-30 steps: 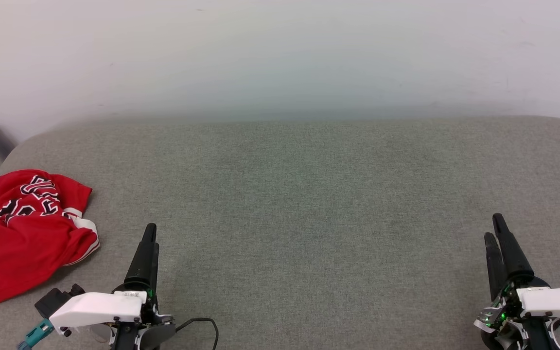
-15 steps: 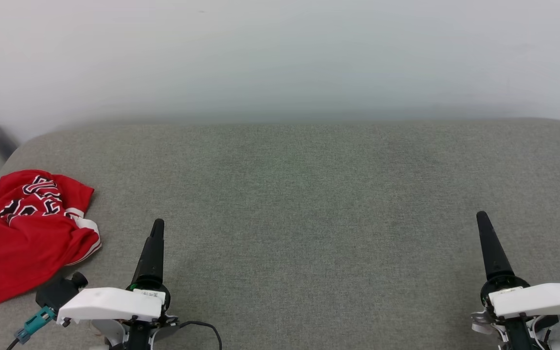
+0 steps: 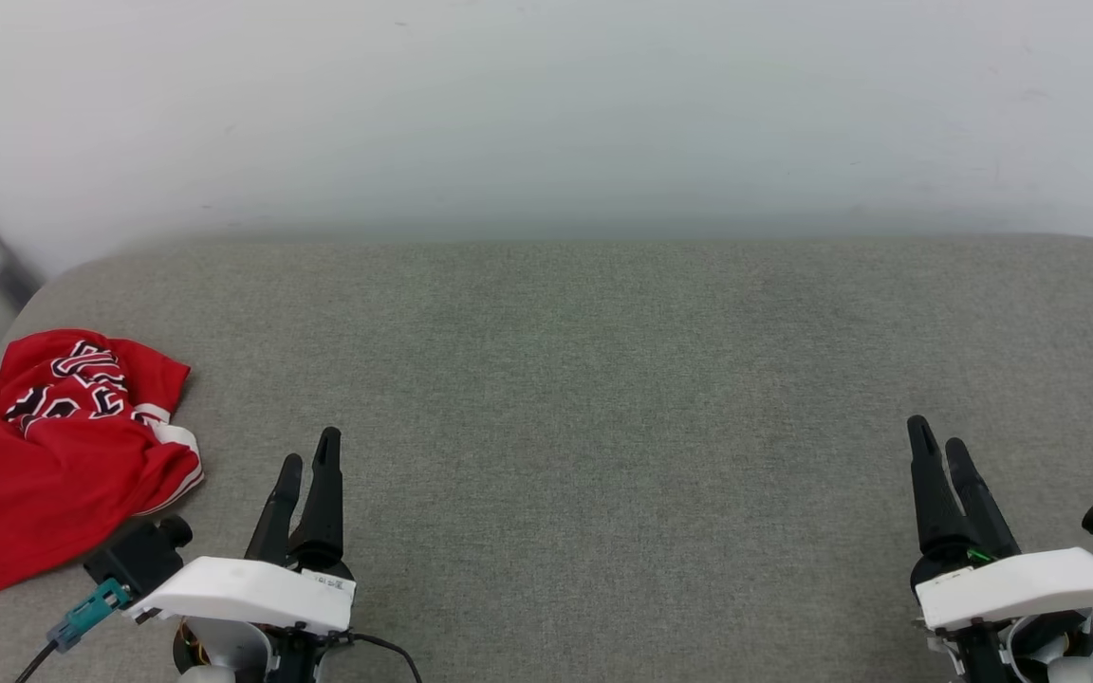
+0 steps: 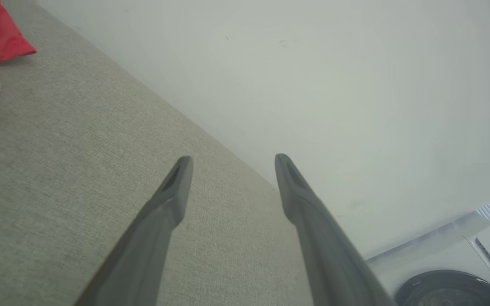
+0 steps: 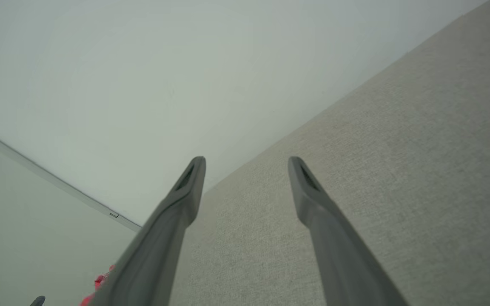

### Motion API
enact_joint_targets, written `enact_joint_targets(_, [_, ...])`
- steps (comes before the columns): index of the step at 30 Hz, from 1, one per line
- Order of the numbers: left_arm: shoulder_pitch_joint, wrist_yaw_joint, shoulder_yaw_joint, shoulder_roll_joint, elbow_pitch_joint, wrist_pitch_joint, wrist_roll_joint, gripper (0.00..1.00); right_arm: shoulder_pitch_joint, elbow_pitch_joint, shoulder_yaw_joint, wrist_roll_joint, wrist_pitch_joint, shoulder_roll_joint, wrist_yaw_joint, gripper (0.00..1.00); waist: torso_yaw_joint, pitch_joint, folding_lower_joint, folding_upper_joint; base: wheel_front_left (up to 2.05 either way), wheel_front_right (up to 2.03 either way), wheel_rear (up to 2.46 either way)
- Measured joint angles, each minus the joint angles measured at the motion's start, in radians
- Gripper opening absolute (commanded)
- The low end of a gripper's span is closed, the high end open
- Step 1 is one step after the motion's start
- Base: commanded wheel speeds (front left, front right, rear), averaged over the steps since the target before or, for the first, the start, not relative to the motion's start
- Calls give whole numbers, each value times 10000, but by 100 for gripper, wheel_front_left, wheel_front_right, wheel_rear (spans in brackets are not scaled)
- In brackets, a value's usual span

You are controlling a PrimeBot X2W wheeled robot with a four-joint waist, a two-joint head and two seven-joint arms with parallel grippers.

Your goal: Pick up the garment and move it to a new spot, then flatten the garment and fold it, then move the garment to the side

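Garment (image 3: 44, 474) bunched L of left claw (image 3: 310, 448); wall (image 3: 546, 114) behind.

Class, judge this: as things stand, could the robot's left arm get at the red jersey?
Probably yes. The red jersey lies crumpled just left of the open left tool, with bare grey surface between them.

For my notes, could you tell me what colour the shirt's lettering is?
Black with white outlines on the red garment; best seen in the head view.

The garment (image 3: 34, 484) runs off the left edge.
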Motion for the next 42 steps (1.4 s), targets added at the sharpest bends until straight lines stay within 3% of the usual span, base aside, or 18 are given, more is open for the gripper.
enact_joint_targets(13, [-31, 0, -67, 17, 54, -395, 1893, 100, -12, -10, 12, -2077, -69, 0, 0, 100, 25, -24, -1, 0, 0, 0, 0])
enact_joint_targets(42, [-234, -2, -495, 251, 389, -1087, 5333, 100, -9, -571, 36, -5160, -67, 0, 0, 100, 106, -70, 0, 0, 0, 0, 0])
